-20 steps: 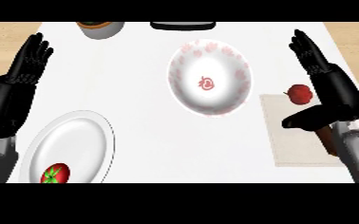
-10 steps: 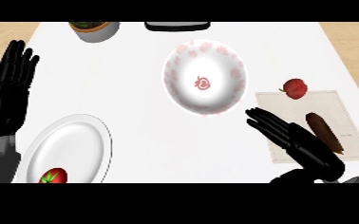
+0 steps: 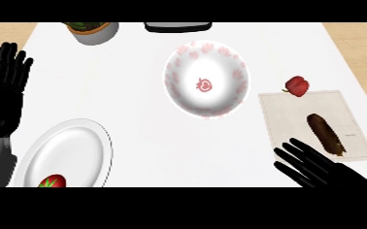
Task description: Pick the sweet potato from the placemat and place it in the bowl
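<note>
- The sweet potato, dark brown and elongated, lies on the beige placemat at the right side of the white counter, its length running from upper left to lower right.
- The right hand shows at the lower right edge, fingers straight and spread, pointing up and to the left. It holds nothing.
- The sweet potato sits just above and slightly right of that hand; its lower end is near the fingers, and I cannot tell whether they touch.
- The bowl, white with a red pattern, stands near the middle of the counter, well left of the placemat and apart from both hands.
- A red pepper rests at the placemat's upper edge, above the sweet potato.
- The left hand rests at the left edge, fingers up and open, holding nothing.
- A white plate at lower left carries 1 red item with a green top.
- A grey pot with greenery and a dark tray sit at the counter's far edge.
</note>
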You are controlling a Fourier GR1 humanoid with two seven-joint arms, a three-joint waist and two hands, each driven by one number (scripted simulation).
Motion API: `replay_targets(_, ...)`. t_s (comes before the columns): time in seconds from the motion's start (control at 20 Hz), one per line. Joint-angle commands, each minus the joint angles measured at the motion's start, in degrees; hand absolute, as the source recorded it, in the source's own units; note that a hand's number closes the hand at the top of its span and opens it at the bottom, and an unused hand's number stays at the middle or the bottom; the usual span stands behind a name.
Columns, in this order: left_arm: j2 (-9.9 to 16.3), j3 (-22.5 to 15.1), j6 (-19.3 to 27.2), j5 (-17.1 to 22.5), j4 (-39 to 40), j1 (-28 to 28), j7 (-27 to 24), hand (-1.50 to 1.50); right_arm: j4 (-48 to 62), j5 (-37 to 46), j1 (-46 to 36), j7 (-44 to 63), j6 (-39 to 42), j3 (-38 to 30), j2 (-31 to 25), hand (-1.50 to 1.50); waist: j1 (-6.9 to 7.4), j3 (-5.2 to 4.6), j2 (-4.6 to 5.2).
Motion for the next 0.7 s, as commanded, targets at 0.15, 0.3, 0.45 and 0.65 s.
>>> replay_targets(0.15,-1.2,0.04,0.33,-0.68,0.5,0.85,-0.92,0.0,-12.11,11.13,6.37,18.09,9.04,-6.52,-12.53,-1.5,-0.39,-0.2,-0.09)
replay_targets(0.3,0.28,1.89,-2.04,0.87,1.28,0.97,-1.2,0.0,-17.52,13.54,8.13,25.58,18.04,-5.79,-15.53,-1.5,0.52,-0.18,0.09)
replay_targets(0.45,-2.26,-0.95,0.88,-2.01,0.11,-0.37,-0.61,0.0,-20.87,12.49,8.94,29.7,26.33,-7.44,-18.84,-1.5,0.92,-0.04,0.27)
replay_targets(0.65,-1.72,-0.49,-0.19,-1.61,0.47,-2.54,1.94,0.0,-25.3,16.3,6.63,36.45,36.11,-3.77,-17.04,-1.5,2.26,0.06,0.56)
